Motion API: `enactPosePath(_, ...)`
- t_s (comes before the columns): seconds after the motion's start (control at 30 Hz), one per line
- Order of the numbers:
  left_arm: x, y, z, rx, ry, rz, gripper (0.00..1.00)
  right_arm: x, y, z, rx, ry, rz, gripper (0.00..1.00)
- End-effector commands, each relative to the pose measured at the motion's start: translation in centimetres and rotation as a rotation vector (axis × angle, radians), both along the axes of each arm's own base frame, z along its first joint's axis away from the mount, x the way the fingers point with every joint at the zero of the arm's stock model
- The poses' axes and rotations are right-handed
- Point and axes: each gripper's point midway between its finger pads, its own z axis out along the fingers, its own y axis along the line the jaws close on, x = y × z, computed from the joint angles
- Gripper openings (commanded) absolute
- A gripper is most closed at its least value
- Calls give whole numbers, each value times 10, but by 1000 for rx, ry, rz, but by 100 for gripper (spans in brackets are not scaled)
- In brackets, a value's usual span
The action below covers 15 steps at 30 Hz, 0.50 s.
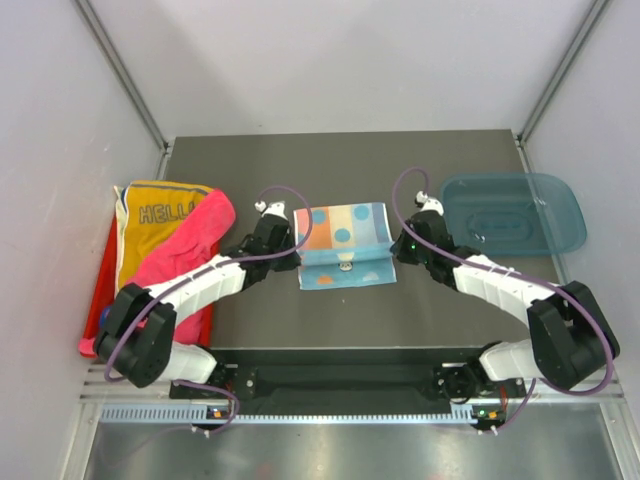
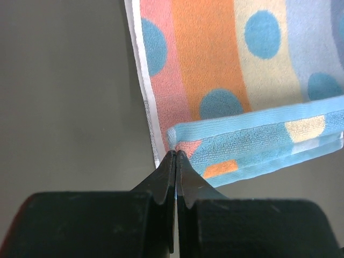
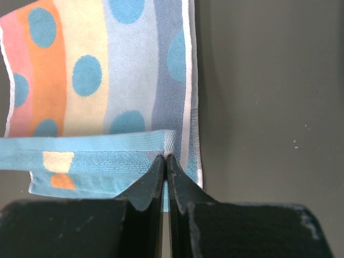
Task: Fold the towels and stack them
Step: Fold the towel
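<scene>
The dotted towel [image 1: 343, 240] lies on the table [image 1: 340, 160] between the two pincers. The left pincer [image 2: 176, 153] pinches its left folded corner, the right pincer [image 3: 165, 157] its right folded corner. Its long axis runs from one pincer to the other, with the folded hem on the pincers' side.

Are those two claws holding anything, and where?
Both hold the dotted towel: left gripper pinches its folded-over edge's left corner, right gripper the right corner.
</scene>
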Motion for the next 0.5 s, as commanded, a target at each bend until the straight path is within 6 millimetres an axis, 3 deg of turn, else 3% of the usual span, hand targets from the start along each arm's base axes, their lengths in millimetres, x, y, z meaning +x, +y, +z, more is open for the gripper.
enactPosePath(0.0, 1, -3, -6, -10, -6, 6, 0, 0, 4, 4, 16, -19, -6, 0)
enactPosePath(0.13, -3, -4, -16, -8, 16, -2, 0, -4, 6, -2, 18, -1, 6, 0)
enactPosePath(0.27, -7, -7, -22, -14, 25, -15, 2, -7, 5, -7, 15, 13, 7, 9)
enactPosePath(0.37, -12, -9, -24, -17, 30, -30, 17, -9, 5, -5, 22, 15, 9, 19)
enactPosePath(0.47, -16, -10, -18, -29, 22, -51, 35, -15, 2, -4, 21, 22, 7, 36)
